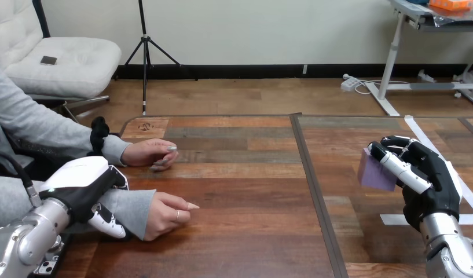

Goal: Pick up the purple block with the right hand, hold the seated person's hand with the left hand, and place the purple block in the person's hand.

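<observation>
My right hand [428,176] is raised over the right part of the table, its fingers and thumb pinching the purple block [374,170], which hangs clear of the wood. At the left, my left hand [86,188] lies over the sleeved wrist of the person's near hand [167,213], its fingers curled down around the wrist. That near hand rests on the table, loosely closed with one finger pointing right. The person's far hand [148,153] lies on the table further back, fingers curled inward.
The wooden table [245,191] has a dark seam running front to back near the middle. White tape strips [422,136] mark the right part, beside and under my right hand. The stretch between both hands is bare wood.
</observation>
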Controlling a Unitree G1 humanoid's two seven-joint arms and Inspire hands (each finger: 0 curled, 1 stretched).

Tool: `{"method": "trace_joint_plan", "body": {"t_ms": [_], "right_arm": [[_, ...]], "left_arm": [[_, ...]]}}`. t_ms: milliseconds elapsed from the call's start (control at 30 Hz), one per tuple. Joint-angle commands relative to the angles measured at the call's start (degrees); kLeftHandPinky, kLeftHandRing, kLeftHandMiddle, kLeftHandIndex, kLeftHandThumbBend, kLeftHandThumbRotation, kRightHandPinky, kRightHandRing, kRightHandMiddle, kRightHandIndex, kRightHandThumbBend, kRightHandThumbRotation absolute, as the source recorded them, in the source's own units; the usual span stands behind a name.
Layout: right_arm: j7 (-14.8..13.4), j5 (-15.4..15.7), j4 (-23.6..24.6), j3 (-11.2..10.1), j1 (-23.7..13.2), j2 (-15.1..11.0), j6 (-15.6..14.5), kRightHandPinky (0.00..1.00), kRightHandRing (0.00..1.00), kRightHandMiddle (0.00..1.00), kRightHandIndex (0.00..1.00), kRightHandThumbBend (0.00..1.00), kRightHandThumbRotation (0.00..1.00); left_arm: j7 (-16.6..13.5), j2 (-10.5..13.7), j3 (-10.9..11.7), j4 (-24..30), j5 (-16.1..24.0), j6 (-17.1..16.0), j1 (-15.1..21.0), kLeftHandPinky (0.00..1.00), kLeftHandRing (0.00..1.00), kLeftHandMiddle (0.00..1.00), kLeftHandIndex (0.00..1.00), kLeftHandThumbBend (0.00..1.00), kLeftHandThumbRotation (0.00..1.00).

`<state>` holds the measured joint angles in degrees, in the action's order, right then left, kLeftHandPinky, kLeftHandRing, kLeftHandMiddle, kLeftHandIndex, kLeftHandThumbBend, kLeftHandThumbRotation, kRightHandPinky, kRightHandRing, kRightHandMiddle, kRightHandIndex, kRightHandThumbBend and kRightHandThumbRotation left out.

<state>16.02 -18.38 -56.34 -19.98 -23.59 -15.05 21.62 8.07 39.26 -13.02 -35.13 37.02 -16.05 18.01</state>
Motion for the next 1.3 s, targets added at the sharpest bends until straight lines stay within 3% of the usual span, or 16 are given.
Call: {"method": "trace_joint_plan", "body": {"t_ms": [0,267,567,867,1267], "right_arm": [[-0.01,-0.96,4.05,-0.42,-3.2,0.95,-0.07,0.32,0.38,0.44,0.45,0.8,0.0],[-1.71,0.41,5.93,0.29,-2.38,1.61,-0.23,0.32,0.38,0.44,0.45,0.8,0.0],[-0.65,-0.34,7.48,0.27,-1.67,3.02,-0.61,0.33,0.38,0.44,0.45,0.81,0.0],[-2.58,1.34,10.33,1.76,-0.47,4.05,-2.13,0.34,0.38,0.44,0.45,0.82,0.0],[-2.02,1.24,11.91,2.95,-0.27,6.09,-2.7,0.34,0.38,0.44,0.46,0.8,0.0]], "left_arm": [[-0.19,-0.26,0.29,2.59,-1.6,-0.41,0.08,0.24,0.31,0.4,0.39,0.73,0.0],[0.33,0.04,1.23,6.3,-2.99,-0.06,-1.16,0.23,0.31,0.39,0.38,0.72,0.0],[0.0,-0.24,2.89,10.59,-5.62,-0.55,-2.96,0.23,0.3,0.38,0.38,0.72,0.0],[-1.09,-0.75,4.25,15.14,-6.74,-0.78,-4.59,0.21,0.28,0.36,0.37,0.72,0.0],[-1.73,-1.56,5.75,19.98,-8.78,-2.04,-5.34,0.21,0.27,0.35,0.37,0.7,0.0]]}}
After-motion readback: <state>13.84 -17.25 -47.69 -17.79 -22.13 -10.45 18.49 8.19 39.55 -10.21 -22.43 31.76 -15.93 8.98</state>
